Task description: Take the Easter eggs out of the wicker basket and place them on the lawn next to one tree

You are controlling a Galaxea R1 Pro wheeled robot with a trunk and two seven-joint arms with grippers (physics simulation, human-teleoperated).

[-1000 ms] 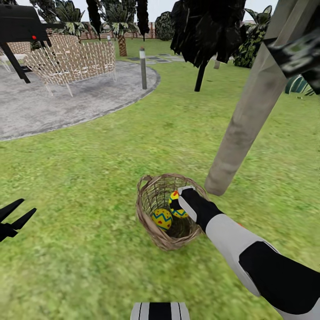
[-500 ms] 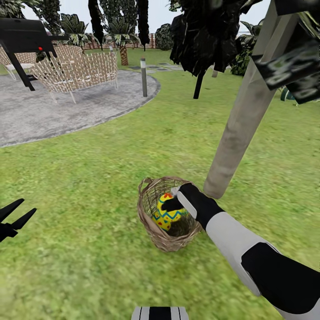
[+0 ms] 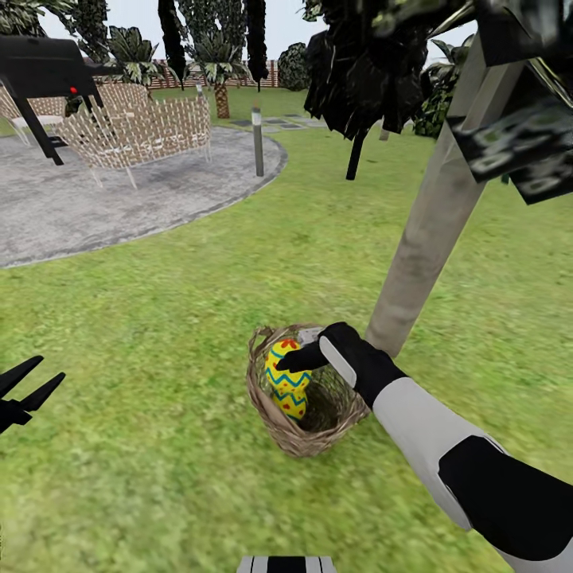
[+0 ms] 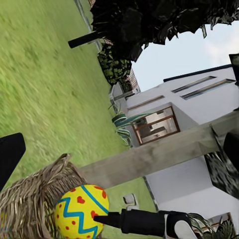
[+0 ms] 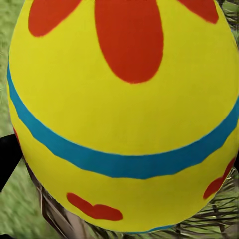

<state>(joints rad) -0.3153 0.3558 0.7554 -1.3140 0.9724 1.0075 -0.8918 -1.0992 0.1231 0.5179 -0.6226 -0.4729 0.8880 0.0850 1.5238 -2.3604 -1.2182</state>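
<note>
My right gripper (image 3: 298, 356) is shut on a yellow Easter egg (image 3: 284, 368) with blue zigzags and red marks, held at the rim of the brown wicker basket (image 3: 306, 442) on the lawn (image 3: 159, 318). A second egg (image 3: 293, 404) lies lower inside the basket; the third is hidden. The held egg (image 5: 124, 114) sits very close in the right wrist view. From the left wrist, the egg (image 4: 79, 211) hangs over the basket (image 4: 30, 209). The tree's grey-beige trunk (image 3: 430, 231) rises just right of the basket. My left gripper (image 3: 28, 390) hovers open at the far left.
A grey round patio (image 3: 95, 191) with pale lattice chairs (image 3: 135, 127) and a black stand lies at the back left. A short post (image 3: 257, 139) marks its edge. Dark foliage (image 3: 366, 64) hangs overhead. A white house (image 4: 189, 124) stands beyond the trunk.
My right gripper has moved the held egg a little left at the basket. The left gripper has not moved.
</note>
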